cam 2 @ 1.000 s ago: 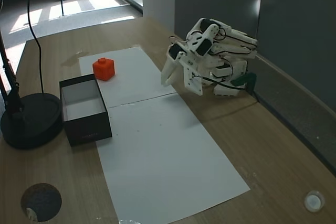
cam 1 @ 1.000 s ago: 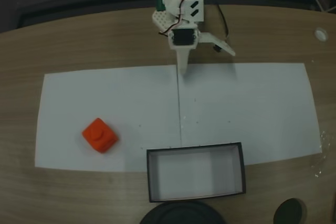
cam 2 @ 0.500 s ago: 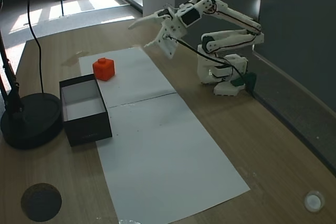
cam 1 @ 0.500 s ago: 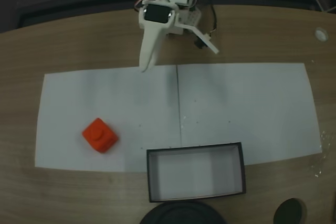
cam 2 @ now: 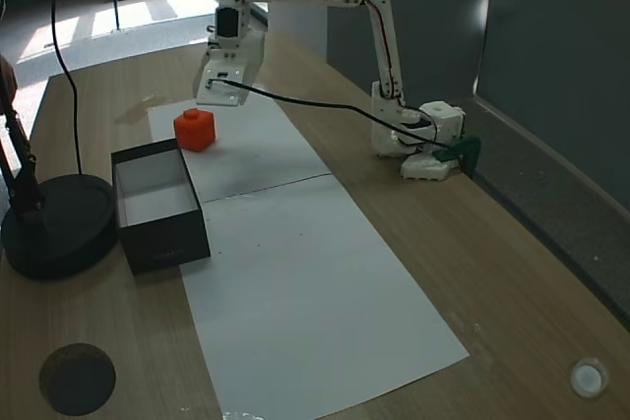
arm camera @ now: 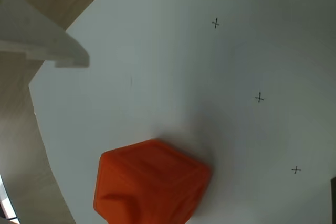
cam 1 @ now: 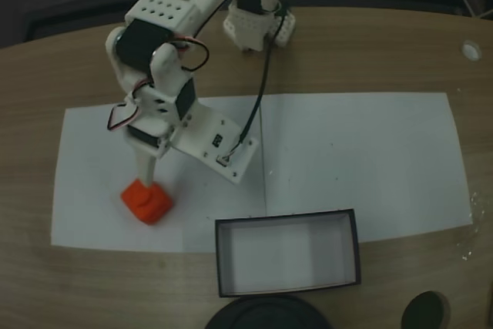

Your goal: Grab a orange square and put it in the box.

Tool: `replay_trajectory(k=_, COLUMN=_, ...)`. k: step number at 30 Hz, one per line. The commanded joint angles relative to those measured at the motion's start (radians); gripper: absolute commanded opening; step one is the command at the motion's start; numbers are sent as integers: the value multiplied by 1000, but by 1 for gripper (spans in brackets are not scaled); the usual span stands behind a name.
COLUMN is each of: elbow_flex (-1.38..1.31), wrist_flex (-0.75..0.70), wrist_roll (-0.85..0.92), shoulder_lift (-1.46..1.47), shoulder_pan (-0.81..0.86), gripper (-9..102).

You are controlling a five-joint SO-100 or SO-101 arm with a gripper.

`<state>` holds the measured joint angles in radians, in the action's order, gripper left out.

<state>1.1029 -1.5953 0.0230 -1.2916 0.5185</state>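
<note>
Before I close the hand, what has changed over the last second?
The arm unfolded from its base and swung out over the paper; the hand now hangs just above the orange square, nothing gripped yet. The orange square and the box have not moved.

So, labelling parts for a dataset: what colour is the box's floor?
White, inside black walls; the box shows it best in a fixed view.

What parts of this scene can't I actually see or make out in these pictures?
- Gripper: in a fixed view from above, the arm's own body covers most of it, so open or shut cannot be told.
- Orange block: the wrist view's bottom edge cuts it off.
- Round black base: that fixed view's bottom edge cuts it off.
- Box: in the fixed side view, its near wall hides part of the floor.
</note>
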Motion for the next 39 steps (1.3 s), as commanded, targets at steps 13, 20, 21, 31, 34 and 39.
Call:
replay_trajectory(k=13, elbow_flex=-657, wrist_flex=-107, wrist_roll=-11, shoulder_lift=445, shoulder_pan=14, gripper=33)
replay_trajectory(k=20, elbow_flex=-652, wrist_flex=-80, wrist_roll=-11, shoulder_lift=474, shoulder_pan=17, gripper=33)
replay_trajectory(k=21, elbow_flex=-647, wrist_flex=-69, wrist_roll=-11, shoulder_lift=474, shoulder_pan=23, gripper=33)
replay_trajectory(k=31, elbow_flex=-657, wrist_flex=-25, wrist_roll=-2, shoulder_lift=569, shoulder_pan=66, gripper=32)
replay_trajectory(k=34, elbow_flex=-698, wrist_flex=-34, wrist_roll=31, shoulder_lift=571, shoulder_pan=57, gripper=18)
replay_trajectory(k=39, elbow_flex=-946, wrist_flex=-137, wrist_roll=66, shoulder_lift=506, shoulder_pan=2, gripper=6)
